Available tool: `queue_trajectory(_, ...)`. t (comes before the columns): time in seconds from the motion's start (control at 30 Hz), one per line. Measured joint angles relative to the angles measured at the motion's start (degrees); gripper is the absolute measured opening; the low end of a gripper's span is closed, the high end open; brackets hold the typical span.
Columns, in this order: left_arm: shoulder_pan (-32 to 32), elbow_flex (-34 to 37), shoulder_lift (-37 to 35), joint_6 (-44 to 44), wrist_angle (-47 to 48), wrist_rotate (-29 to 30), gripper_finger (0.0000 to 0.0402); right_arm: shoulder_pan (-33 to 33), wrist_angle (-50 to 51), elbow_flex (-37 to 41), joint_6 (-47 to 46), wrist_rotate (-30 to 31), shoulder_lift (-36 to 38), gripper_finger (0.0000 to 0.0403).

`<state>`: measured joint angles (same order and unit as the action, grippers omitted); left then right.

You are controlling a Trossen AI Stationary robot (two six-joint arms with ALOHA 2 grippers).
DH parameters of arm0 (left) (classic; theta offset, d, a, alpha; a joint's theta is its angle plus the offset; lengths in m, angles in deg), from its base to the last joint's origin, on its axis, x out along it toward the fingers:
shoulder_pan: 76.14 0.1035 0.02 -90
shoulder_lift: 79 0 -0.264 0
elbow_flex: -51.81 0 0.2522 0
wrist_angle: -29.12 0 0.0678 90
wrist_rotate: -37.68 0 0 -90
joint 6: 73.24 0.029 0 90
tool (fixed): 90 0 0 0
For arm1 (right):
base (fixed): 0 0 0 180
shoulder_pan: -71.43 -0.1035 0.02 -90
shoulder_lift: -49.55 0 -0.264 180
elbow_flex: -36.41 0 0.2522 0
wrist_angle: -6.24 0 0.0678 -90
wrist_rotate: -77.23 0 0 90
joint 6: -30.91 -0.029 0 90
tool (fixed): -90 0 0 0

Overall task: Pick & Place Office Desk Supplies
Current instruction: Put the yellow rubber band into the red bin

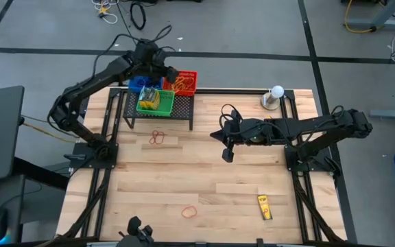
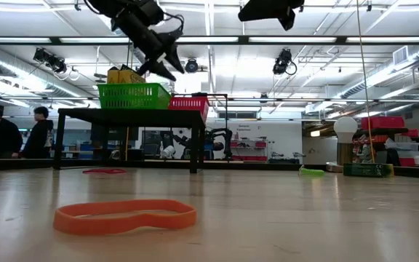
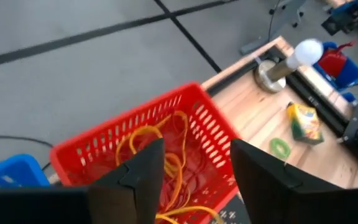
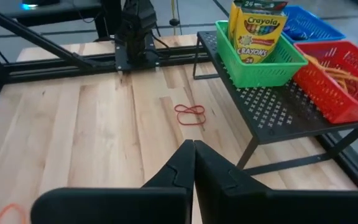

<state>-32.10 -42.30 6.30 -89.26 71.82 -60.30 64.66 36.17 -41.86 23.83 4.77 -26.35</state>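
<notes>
My left gripper (image 3: 194, 168) hangs open above the red basket (image 3: 104, 146), which holds yellow and orange rubber bands (image 3: 166, 140); nothing shows between its fingers. The basket (image 1: 186, 82) sits on a black rack (image 1: 160, 113) at the table's far left, beside a green basket (image 1: 155, 101) with crayon boxes (image 4: 258, 28) and a blue basket (image 1: 138, 84). A red band (image 1: 158, 138) lies in front of the rack, an orange band (image 1: 190, 211) and a crayon box (image 1: 265, 206) near the front edge. My right gripper (image 1: 227, 152) hovers shut over mid-table.
A white ball on a round base (image 1: 274, 96) stands at the far right. Next to it in the left wrist view lie a small yellow-green box (image 3: 304, 121) and a green ring (image 3: 281, 147). Bare wood (image 1: 204, 178) spans the middle. People sit beyond the table (image 2: 2, 135).
</notes>
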Motion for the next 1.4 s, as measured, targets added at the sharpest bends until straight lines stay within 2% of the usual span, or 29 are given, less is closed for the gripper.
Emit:
queue_trajectory(0.1, -0.5, -4.0, -0.1, 0.0, 2.8, 0.0, 0.0195, 0.0, 0.7, 0.0, -2.2, 0.0, 0.0, 0.0010)
queue_trajectory(0.2, -3.2, -5.7, -1.2, 0.0, 4.1, 0.6, 0.0170, 0.0, 3.5, 0.0, -5.5, 0.0, 0.3, 0.0011)
queue_trajectory(0.3, -8.7, -4.3, -3.0, 0.8, 1.2, 2.6, 0.0121, 0.0, 7.1, 0.0, -9.6, 1.1, 0.6, 0.0011)
queue_trajectory(0.43, -16.6, 2.9, -4.3, 3.8, -7.4, 4.6, 0.0041, 0.0, 12.3, 0.0, -14.1, 2.2, 1.0, 0.0005)
queue_trajectory(0.5, -18.6, 6.1, -4.6, 4.9, -7.9, 4.5, 0.0012, -0.2, 14.0, 0.0, -15.3, 2.2, 1.0, 0.0004)
queue_trajectory(0.6, -18.4, 6.2, -4.8, 6.4, -3.0, 4.6, 0.0006, -1.0, 13.6, 0.0, -16.3, 2.3, 1.0, 0.0006)
queue_trajectory(0.73, -16.1, 0.6, -3.7, 10.3, 8.4, 6.2, 0.0005, -1.6, 13.4, 0.0, -16.3, 2.2, 1.0, 0.0004)
queue_trajectory(0.9, -13.6, -7.8, 2.4, 14.5, 23.1, 3.7, 0.0005, -1.2, 13.1, 0.0, -15.8, 2.2, 1.0, 0.0005)
queue_trajectory(0.97, -13.9, -10.1, 5.5, 16.8, 28.6, 5.1, 0.0005, -1.0, 12.6, 0.0, -14.8, 2.2, 1.0, 0.0006)
queue_trajectory(1.1, -15.3, -13.1, 9.6, 19.5, 31.5, 12.6, 0.0005, -1.0, 12.0, 0.0, -14.0, 2.2, 1.0, 0.0006)
queue_trajectory(1.3, -15.1, -13.6, 10.5, 19.0, 30.6, 19.4, 0.0007, -1.1, 11.5, 0.0, -14.1, 2.2, 1.0, 0.0006)
queue_trajectory(1.4, -14.7, -13.6, 10.5, 19.3, 30.5, 20.0, 0.0007, -1.1, 11.5, 0.0, -14.0, 2.2, 1.0, 0.0006)
